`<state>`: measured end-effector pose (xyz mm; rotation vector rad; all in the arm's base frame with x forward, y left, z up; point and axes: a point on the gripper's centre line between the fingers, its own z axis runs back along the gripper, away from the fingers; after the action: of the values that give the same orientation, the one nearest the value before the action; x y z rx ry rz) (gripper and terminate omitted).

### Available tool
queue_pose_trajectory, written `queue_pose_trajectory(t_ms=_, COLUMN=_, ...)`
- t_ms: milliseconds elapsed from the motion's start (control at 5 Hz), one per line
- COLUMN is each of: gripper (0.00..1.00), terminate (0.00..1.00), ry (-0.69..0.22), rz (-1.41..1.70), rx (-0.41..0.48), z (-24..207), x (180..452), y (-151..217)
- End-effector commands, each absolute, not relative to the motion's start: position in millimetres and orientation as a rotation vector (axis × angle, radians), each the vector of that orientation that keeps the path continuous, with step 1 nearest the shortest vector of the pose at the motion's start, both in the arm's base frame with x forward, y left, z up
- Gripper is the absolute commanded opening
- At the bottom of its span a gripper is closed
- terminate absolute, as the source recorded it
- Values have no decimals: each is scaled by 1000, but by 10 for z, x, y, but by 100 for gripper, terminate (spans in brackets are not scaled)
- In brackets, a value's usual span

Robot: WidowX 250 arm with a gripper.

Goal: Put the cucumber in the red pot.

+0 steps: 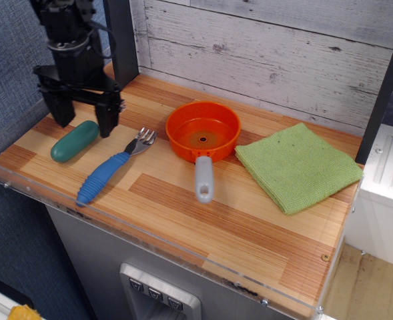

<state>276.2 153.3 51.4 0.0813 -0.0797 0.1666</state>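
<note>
I see a mock toy kitchen used as a test cell; wood-laminate worktop (203, 213) with clear acrylic edging (149, 233); whitewashed plank backdrop (283, 47); toy fork (109, 168).
</note>
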Motion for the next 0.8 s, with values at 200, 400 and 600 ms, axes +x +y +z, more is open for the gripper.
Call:
queue_pose_trajectory(t_ms=200, gripper=100, terminate=0, ry=-95, rz=150, rx=67, z=370, x=2796, y=1763)
queue_pose_trajectory(t_ms=400, gripper=100, terminate=0, ry=-83, rz=146, rx=91, z=313, x=2778, y=1791)
queue_pose_trajectory(t_ms=600, gripper=100, terminate=0, ry=-57, rz=156, rx=110, z=212, x=2737, y=1871)
